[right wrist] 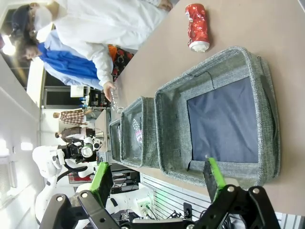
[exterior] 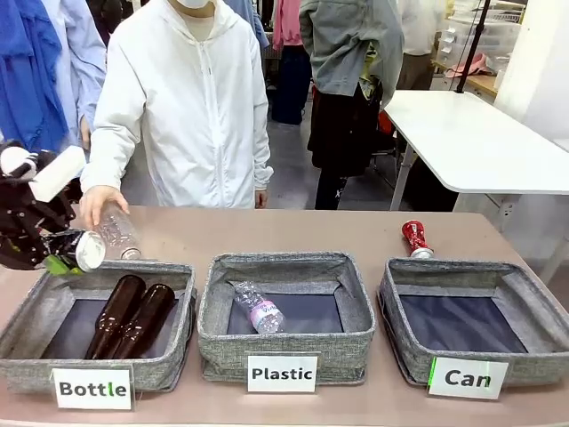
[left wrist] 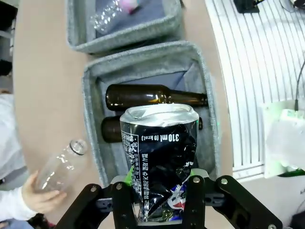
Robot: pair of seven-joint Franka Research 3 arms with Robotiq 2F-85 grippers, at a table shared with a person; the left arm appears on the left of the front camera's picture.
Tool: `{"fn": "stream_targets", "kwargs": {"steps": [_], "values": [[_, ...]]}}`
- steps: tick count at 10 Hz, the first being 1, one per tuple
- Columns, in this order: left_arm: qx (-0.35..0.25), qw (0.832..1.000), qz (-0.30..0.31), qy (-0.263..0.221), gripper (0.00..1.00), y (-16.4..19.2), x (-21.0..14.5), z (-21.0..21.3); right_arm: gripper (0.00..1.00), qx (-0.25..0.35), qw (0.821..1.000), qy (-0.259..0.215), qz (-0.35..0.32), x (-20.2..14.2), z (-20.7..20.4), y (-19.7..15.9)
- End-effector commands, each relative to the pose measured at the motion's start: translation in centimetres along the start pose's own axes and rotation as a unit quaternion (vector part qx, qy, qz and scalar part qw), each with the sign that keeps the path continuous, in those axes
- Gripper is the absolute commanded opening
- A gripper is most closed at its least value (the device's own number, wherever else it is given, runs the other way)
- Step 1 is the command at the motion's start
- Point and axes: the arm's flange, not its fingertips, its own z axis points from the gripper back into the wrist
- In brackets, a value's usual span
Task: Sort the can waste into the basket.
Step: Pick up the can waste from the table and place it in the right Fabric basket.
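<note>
Up close, in the left wrist view, the dark can [left wrist: 159,143] is seen squeezed tight between the fingers of the left end effector [left wrist: 159,183]. The Bottle bin [left wrist: 90,119] and its two brown bottles [left wrist: 152,97] are seen past it. From the front, the can's pale end is what can be made out.

In the right wrist view, the right end effector [right wrist: 157,183] is held wide open with nothing in it, near the basket [right wrist: 171,124]. The red can [exterior: 414,238] is lying on the brown surface [exterior: 293,233] just behind that basket, marked "Can".

A clear bottle [exterior: 116,235] is held by a person's hand [exterior: 96,203]. Another white surface [exterior: 480,142] is seen in the room behind. The left arm is cut off at the front view's edge.
</note>
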Motion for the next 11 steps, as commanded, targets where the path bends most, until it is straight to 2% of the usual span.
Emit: {"fn": "stream_targets", "kwargs": {"steps": [1, 2, 4, 5, 6, 7, 8, 10, 11], "values": [[0.003, 0.998, -0.002, -0.063, 0.34, 2.6, -2.3, 3.3, 1.0, 0.016, 1.0, -0.01, 0.013, 0.2, -0.1, -0.1], [0.029, 0.996, 0.018, -0.082, 0.34, 3.2, -3.0, 4.7, 1.0, 0.016, 1.0, -0.01, 0.013, 0.2, -0.1, -0.1], [0.059, 0.995, 0.032, -0.076, 0.34, 5.8, 0.4, 2.4, 1.0, 0.016, 1.0, -0.01, 0.013, 0.2, -0.1, -0.1], [0.04, 0.997, 0.016, -0.058, 0.34, 7.5, 1.8, 2.3, 1.0, 0.016, 1.0, -0.01, 0.013, 0.2, -0.1, -0.1], [0.032, 0.997, 0.002, -0.065, 0.34, 7.3, 0.6, 4.5, 1.0, 0.016, 1.0, -0.01, 0.013, 0.2, -0.1, -0.1], [0.023, 0.997, 0.007, -0.074, 0.34, 5.1, -4.2, 8.9, 1.0, 0.016, 1.0, -0.01, 0.013, 0.2, -0.1, -0.1], [0.042, 0.994, 0.044, -0.092, 0.34, 2.0, -10.0, 13.4, 1.0, 0.016, 1.0, -0.01, 0.013, 0.2, -0.1, -0.1], [0.093, 0.972, 0.085, -0.201, 0.34, -5.5, -22.2, 20.4, 1.0, 0.016, 1.0, -0.01, 0.013, 0.2, -0.1, -0.1], [0.119, 0.957, 0.097, -0.245, 0.34, -8.4, -25.5, 21.2, 1.0, 0.016, 1.0, -0.01, 0.013, 0.2, -0.1, -0.1]]}}
